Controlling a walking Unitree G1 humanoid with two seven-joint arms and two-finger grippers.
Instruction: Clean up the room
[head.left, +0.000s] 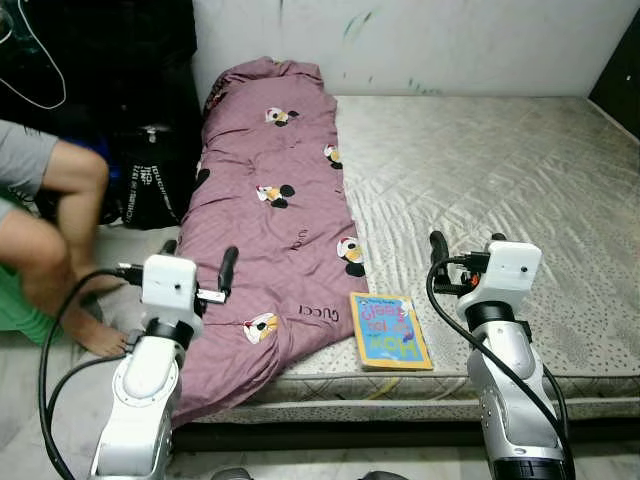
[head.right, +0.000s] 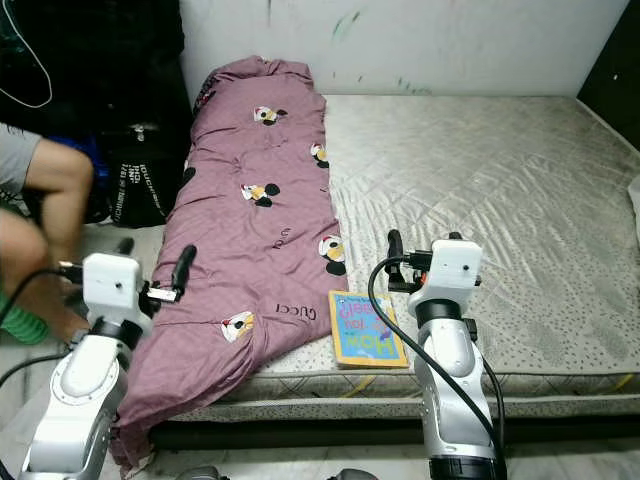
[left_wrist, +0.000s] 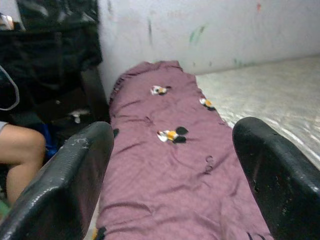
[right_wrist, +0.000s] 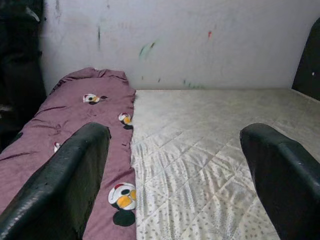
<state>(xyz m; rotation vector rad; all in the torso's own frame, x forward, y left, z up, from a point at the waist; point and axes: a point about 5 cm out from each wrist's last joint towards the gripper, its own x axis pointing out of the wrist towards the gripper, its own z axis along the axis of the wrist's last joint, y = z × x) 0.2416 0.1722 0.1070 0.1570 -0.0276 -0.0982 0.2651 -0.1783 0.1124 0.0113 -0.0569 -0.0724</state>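
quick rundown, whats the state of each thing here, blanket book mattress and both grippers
blanket: unfolded, spread lengthwise along the mattress's left side, one end hanging over the near edge
book: closed, flat at the near edge
mattress: bare
left gripper: open, empty
right gripper: open, empty

Both silver arms reach forward, with the left gripper and the right gripper spread wide and holding nothing.
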